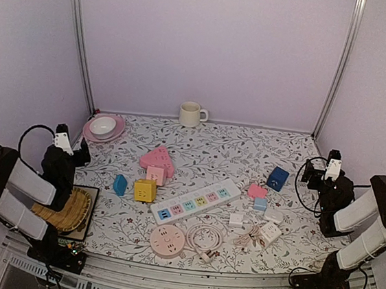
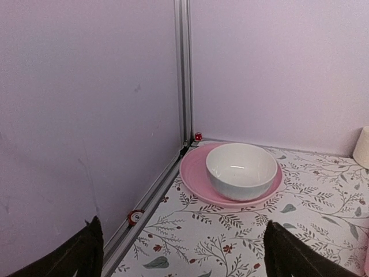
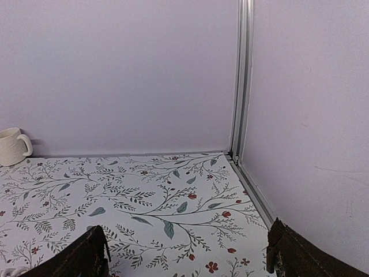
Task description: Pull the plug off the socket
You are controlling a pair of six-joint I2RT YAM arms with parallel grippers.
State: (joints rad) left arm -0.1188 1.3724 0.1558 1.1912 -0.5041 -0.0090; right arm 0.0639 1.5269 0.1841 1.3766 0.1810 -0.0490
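Note:
In the top view a long white power strip (image 1: 196,201) with coloured outlets lies mid-table. In front of it are a round pink socket (image 1: 167,241), a coiled white cable (image 1: 204,237) with its plug (image 1: 206,257) beside that socket, and white adapters (image 1: 270,232) with a bundled cord. I cannot tell which plug is seated in which socket. My left gripper (image 1: 81,153) (image 2: 183,254) is open and empty at the far left. My right gripper (image 1: 312,176) (image 3: 187,254) is open and empty at the far right. Both are well away from the sockets.
A white bowl (image 2: 241,170) on a pink plate (image 2: 196,173) sits ahead of the left gripper, in the back left corner. A white mug (image 1: 192,114) stands at the back wall. Pink, yellow and blue socket cubes (image 1: 144,190) lie mid-table. A woven mat (image 1: 69,209) lies at the front left.

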